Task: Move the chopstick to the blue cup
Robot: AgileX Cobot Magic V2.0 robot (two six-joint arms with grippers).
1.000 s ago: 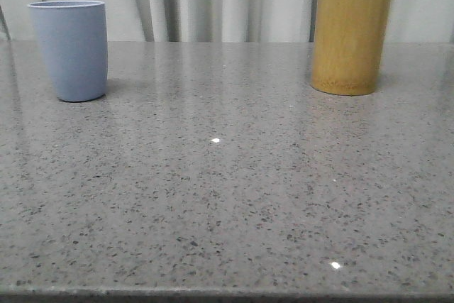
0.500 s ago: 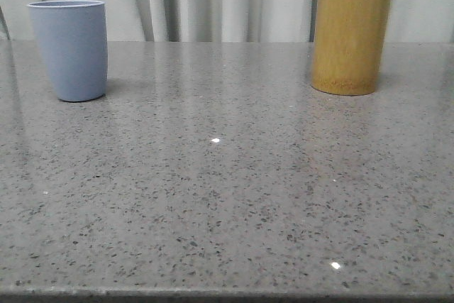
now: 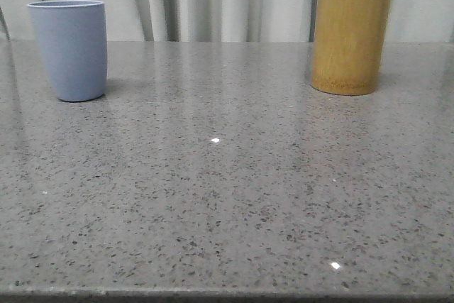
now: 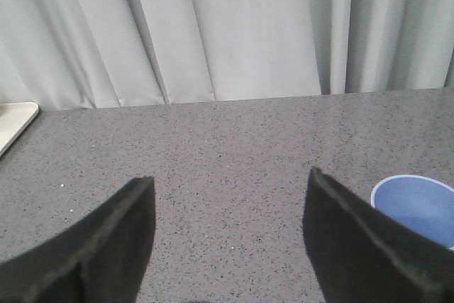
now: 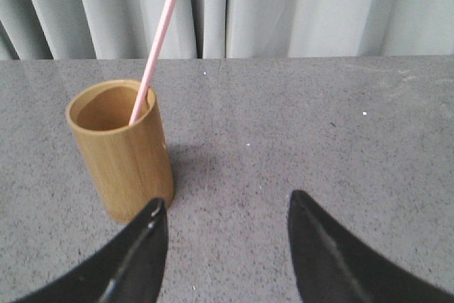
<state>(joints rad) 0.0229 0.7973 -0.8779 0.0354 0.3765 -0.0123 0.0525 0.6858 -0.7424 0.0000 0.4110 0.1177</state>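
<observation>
Pink chopstick (image 5: 151,54) leans inside bamboo cylinder (image 5: 125,150); right pincer (image 5: 225,211) agape, empty; left pincer (image 4: 228,196) likewise.

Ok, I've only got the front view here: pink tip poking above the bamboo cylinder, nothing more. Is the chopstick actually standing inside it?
Observer: Yes. On the right wrist view the chopstick leans against the inner rim of the bamboo cylinder, its lower end inside.
Operator: Is the right gripper holding anything?
Observer: No. The right gripper is open and empty, its fingers short of the cylinder.
Operator: And the left side?
Observer: The left gripper is open too, with the blue cup beside one finger; the part of its inside that shows looks empty.
</observation>
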